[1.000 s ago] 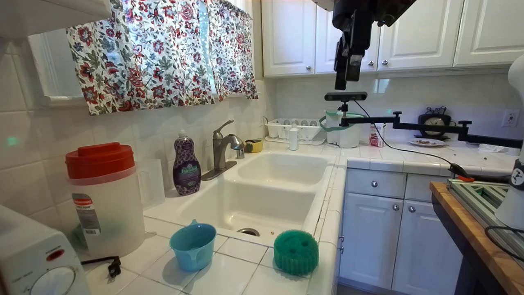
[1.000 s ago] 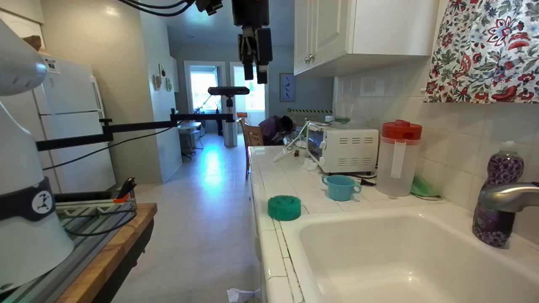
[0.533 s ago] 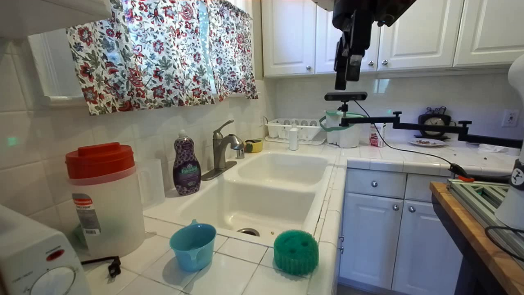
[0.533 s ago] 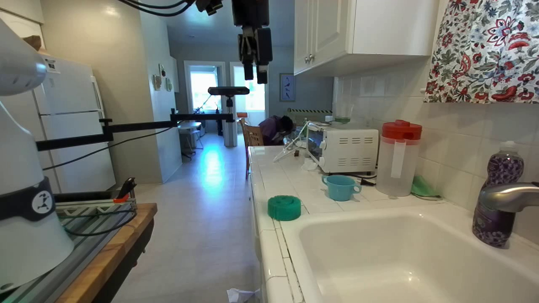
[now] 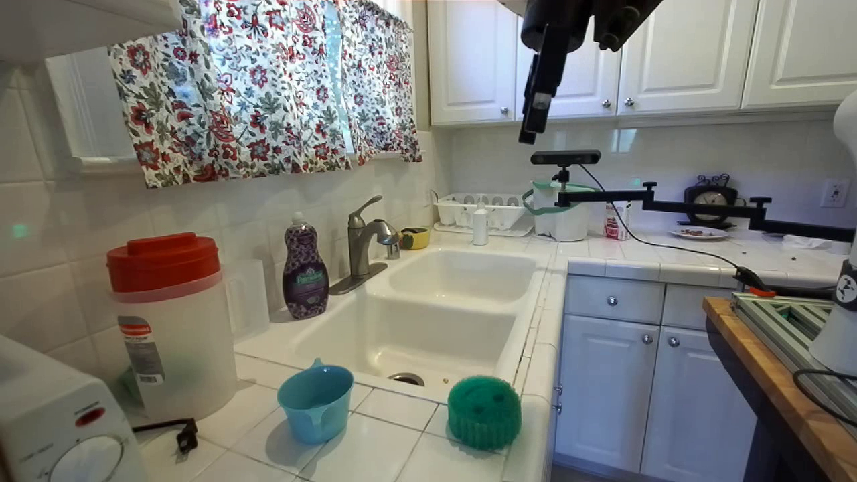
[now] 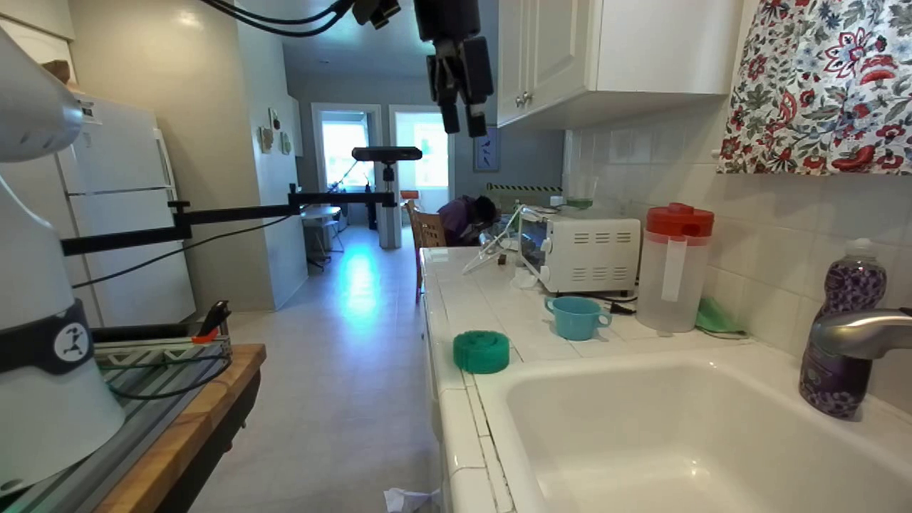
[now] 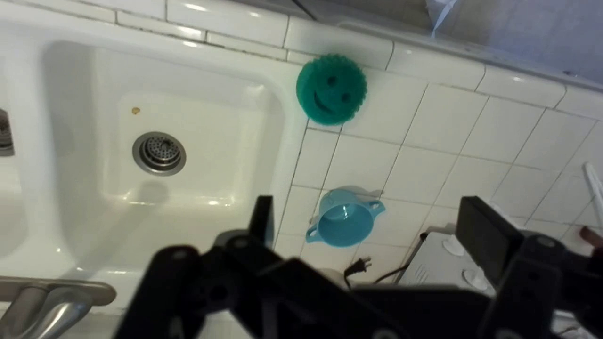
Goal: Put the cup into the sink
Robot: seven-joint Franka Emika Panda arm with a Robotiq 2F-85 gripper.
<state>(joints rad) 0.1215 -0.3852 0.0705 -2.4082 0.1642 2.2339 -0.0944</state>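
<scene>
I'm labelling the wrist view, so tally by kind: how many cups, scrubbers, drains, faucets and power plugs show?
Blue cup: 1
Green scrubber: 1
Drains: 2, one cut off at the left edge
Faucet: 1, partly in view
Power plug: 1
Total: 6

A purple bottle [image 5: 306,271] stands near a red-lidded pitcher [image 5: 173,325], a green sponge [image 5: 484,412] well apart

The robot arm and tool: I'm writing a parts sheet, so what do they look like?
The Franka arm is smooth, rounded and whitish, with a black band bearing a round pale logo. Black cables curve in toward the black, angular tool, which has two blocky fingers.
</scene>
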